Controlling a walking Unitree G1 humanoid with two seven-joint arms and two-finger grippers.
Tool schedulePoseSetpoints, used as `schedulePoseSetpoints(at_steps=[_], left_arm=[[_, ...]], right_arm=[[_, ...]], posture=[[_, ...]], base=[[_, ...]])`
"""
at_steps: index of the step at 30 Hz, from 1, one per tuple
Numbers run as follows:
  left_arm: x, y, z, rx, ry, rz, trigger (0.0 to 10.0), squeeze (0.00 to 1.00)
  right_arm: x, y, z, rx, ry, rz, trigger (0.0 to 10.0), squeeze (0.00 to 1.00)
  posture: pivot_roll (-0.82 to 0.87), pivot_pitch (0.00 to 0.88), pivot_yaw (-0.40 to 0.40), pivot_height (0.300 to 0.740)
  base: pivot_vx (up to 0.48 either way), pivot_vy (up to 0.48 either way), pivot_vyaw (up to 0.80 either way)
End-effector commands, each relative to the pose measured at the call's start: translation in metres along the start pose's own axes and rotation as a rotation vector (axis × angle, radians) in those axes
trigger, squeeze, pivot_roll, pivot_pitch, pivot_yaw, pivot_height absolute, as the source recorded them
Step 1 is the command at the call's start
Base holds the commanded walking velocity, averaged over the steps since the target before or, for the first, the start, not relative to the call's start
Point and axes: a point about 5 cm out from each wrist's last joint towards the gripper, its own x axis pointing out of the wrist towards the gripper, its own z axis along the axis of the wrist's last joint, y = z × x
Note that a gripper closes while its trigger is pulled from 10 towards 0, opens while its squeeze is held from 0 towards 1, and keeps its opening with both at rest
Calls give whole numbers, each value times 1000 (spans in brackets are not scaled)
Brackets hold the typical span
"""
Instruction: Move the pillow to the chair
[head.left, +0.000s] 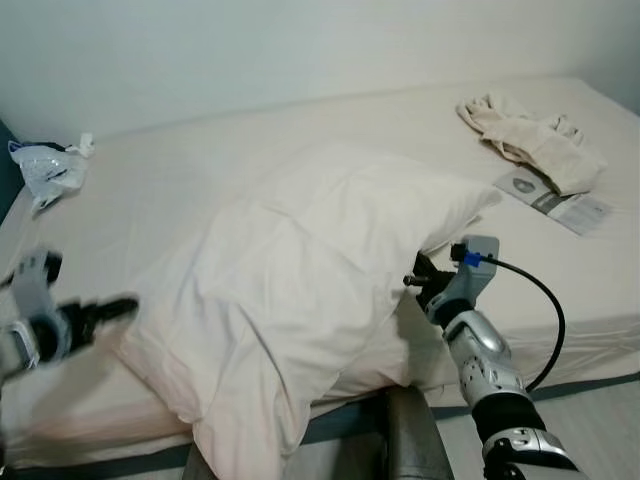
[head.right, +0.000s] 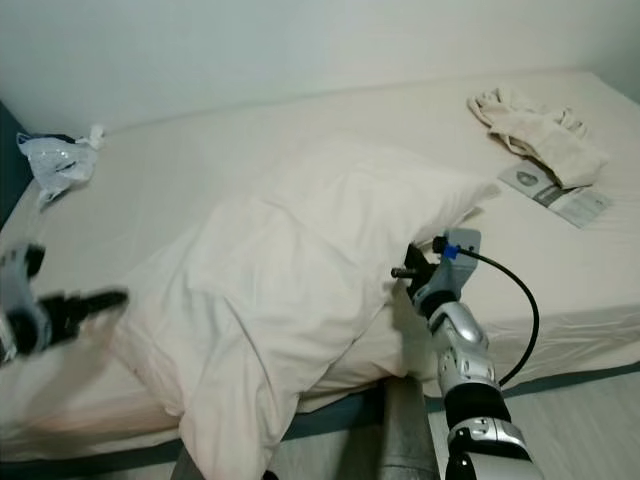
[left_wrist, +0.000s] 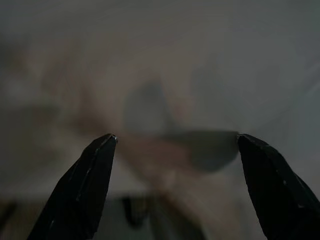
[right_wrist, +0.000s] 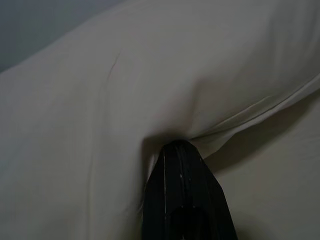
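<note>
Large cream fabric pillow slumped over near edge of cream-sheeted bed, lower corner hanging past mattress. Right hand pinched narrow on pillow cloth at its right side; left hand blurred, spread wide, holding nothing, just off pillow's left side. Crumpled clear plastic bag, contents unreadable, at bed's far left; beige rumpled towel and printed leaflet far right.
</note>
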Motion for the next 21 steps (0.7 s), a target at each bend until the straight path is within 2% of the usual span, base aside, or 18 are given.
schedulePoseSetpoints(at_steps=[1,5,7,10,12,14,16,17,19,21], left_arm=[[-12,5,-3,-17,35,6,10000,1000],[-16,9,-12,-46,57,3,10000,1000],[-18,7,-24,-110,86,-59,10000,1000],[-15,1,-30,-280,31,-152,10000,1000],[-14,-1,-37,-301,38,-169,10000,1000],[-10,-4,-52,-287,80,-170,10000,1000],[-1,-9,-68,-340,74,-185,10000,1000],[-1,-9,-68,-340,74,-185,10000,1000],[7,-13,-76,-396,49,-198,10000,1000],[17,-19,-91,-388,67,-190,10000,1000]], right_arm=[[-1,4,-7,2,25,16,10000,0],[-2,3,-7,1,28,15,10000,0],[-2,4,-7,2,31,16,10000,0],[-1,5,-9,3,37,17,10000,0],[0,6,-9,4,38,18,10000,0],[0,8,-10,8,37,19,10000,0],[0,9,-10,14,34,20,10000,0],[0,9,-10,14,34,20,10000,0],[0,10,-10,17,33,21,10000,0],[0,11,-10,19,33,22,10000,0]], posture=[[-37,167,72,587],[-34,173,68,587],[-33,170,67,587],[-30,172,67,587],[-28,172,69,587],[-28,170,69,587],[-31,170,68,587],[-31,170,68,587],[-33,174,67,587],[-34,178,64,587]], base=[[0,0,0],[0,0,0],[0,0,0],[0,0,0],[0,0,0],[0,0,0],[0,0,0],[0,0,0],[0,0,0],[0,0,0]])
